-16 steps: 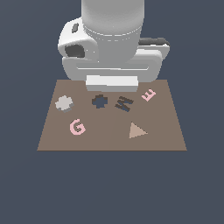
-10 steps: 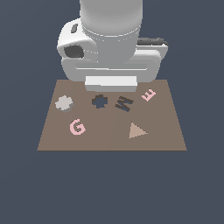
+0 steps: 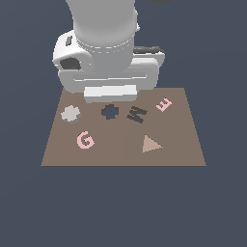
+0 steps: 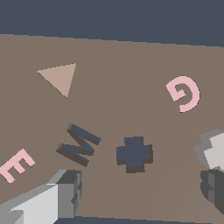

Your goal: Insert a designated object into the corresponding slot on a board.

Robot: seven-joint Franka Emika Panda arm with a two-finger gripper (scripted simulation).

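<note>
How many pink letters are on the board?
2: the G near the board's front edge, exterior view's left, and the E toward its back right. The arm may hide others.

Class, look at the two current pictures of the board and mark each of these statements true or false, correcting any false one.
1. The grey lobed piece is already seated in the cross-shaped slot. False: it lies on the board apart from the slot, which is empty.
2. The cross-shaped slot lies between the grey piece and the W-shaped cutout in the exterior view. True.
3. The fingers are clamped on the grey piece. False: in the wrist view they stand apart with nothing between them.
4. The board carries a pink G and a pink E. True.
5. The tan triangle sits inside a cutout. False: it lies on the board surface.
</note>
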